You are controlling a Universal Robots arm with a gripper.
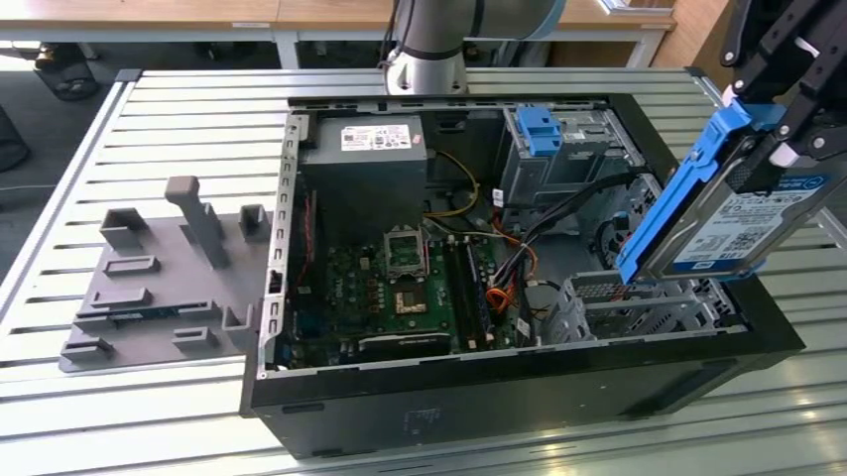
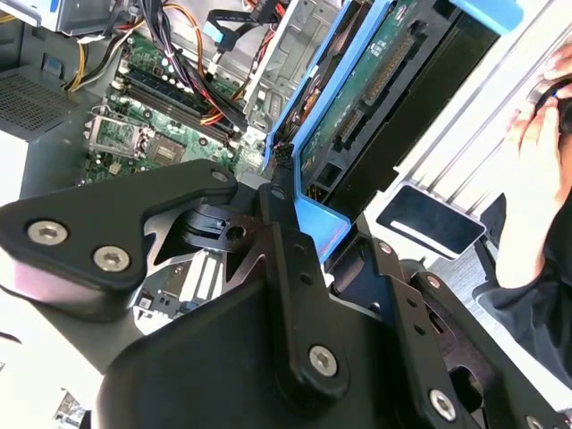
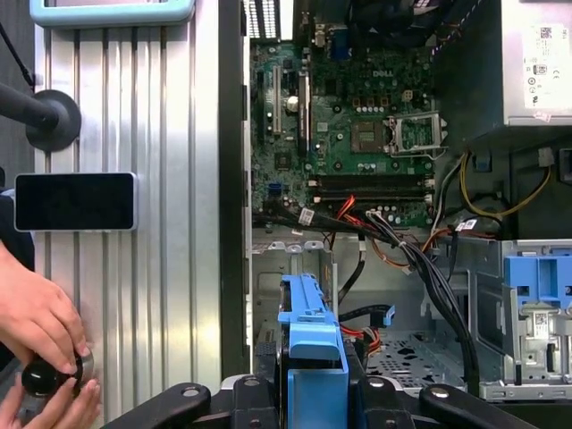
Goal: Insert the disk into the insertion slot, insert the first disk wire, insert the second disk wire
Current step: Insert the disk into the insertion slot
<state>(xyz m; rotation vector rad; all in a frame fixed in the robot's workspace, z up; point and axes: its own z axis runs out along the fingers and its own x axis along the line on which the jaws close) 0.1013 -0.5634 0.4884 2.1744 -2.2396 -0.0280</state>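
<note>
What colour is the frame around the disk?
Bright blue; the frame of the disk shows best in the exterior view.

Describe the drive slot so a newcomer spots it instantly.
Start at the open black computer case on the slatted table. At its near corner on the exterior view's right, beneath the disk held by the gripper, sits the insertion slot: a low cage of light grey perforated metal. The taller bay behind it carries a blue latch; the slot has none.
</note>
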